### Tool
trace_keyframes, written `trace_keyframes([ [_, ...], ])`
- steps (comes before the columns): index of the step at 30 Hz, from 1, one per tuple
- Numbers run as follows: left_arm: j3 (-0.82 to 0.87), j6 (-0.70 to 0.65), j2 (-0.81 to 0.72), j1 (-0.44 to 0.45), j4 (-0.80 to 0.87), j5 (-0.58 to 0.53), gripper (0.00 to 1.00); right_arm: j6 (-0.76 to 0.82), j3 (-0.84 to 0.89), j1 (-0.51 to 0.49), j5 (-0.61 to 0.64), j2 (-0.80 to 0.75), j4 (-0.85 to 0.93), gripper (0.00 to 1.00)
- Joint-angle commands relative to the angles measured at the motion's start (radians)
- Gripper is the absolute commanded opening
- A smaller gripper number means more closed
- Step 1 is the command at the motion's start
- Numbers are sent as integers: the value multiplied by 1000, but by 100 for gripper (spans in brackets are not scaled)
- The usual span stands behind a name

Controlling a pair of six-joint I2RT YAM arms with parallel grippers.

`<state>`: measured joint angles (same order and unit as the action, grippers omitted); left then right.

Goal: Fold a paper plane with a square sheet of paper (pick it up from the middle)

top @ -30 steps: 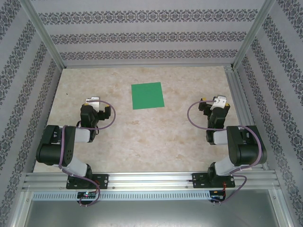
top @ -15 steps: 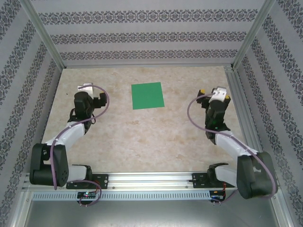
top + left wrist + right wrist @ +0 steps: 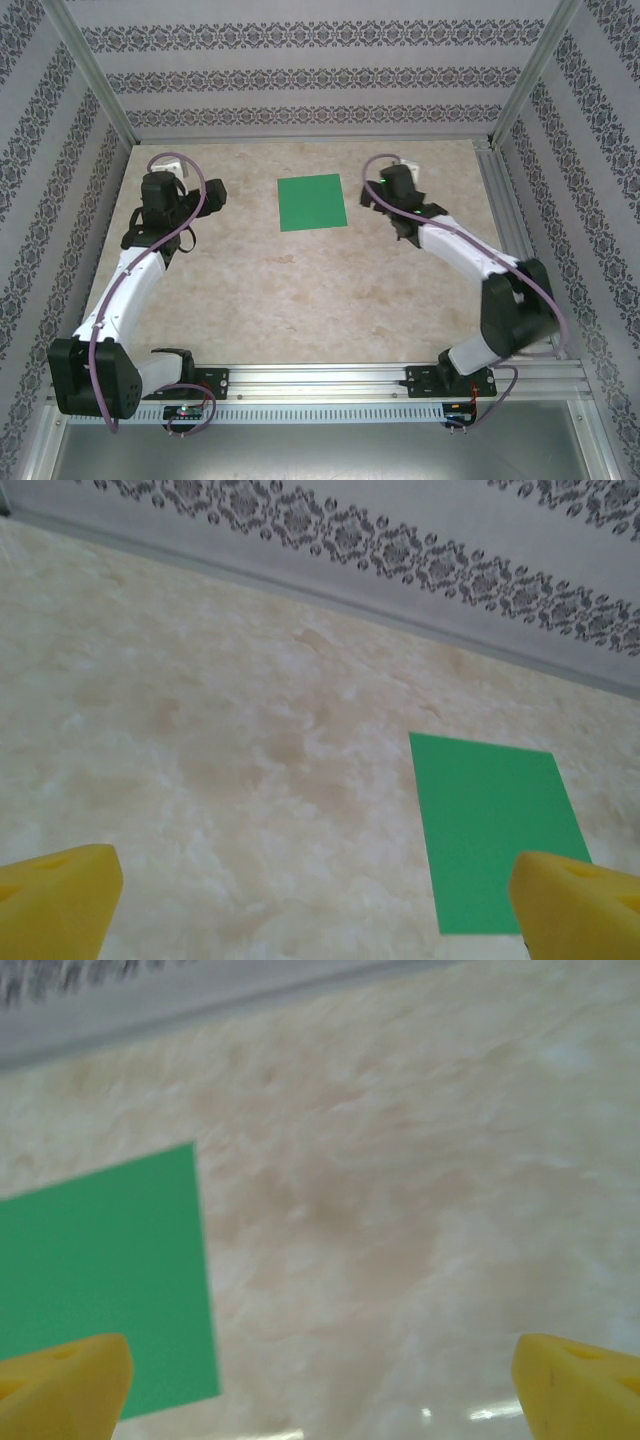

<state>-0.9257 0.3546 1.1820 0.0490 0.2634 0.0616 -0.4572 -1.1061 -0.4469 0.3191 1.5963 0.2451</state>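
The square sheet of paper is bright green and lies flat and unfolded on the marbled table, toward the far middle. My left gripper hangs to its left, well apart from it, jaws open and empty. My right gripper hangs just right of the sheet, open and empty too. In the left wrist view the square sheet of paper lies at the right, partly behind my right yellow fingertip. In the right wrist view the square sheet of paper lies at the left, above my left yellow fingertip.
Patterned walls enclose the table on three sides, with metal posts at the back corners. An aluminium rail runs along the near edge, carrying both arm bases. Purple cables loop off each wrist.
Both arms have stretched away from the near edge toward the back of the table. The left gripper has gone up-left, the right gripper up and leftward near the sheet. The paper has not moved.
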Motion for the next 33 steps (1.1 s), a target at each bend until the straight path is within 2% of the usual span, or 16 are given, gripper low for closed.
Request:
trace_keyframes([
  [1,-36,32,-21,7,112,48,100,-38,-146,-93,-5,144,93,98],
  [7,-61,11,10,8,160,63,100,-53,-380,-167,-109,396,115,96],
  [12,-59,8,14,8,154,65,100,-79,-535,-170,-172,558,127,91],
  [20,-61,4,24,7,164,56,100,-92,-732,-168,-224,743,264,91],
  [28,-64,2,29,7,169,53,100,-94,-668,-146,-259,735,385,92],
  [33,-62,2,29,7,172,50,100,-65,-453,-134,-282,613,412,92],
])
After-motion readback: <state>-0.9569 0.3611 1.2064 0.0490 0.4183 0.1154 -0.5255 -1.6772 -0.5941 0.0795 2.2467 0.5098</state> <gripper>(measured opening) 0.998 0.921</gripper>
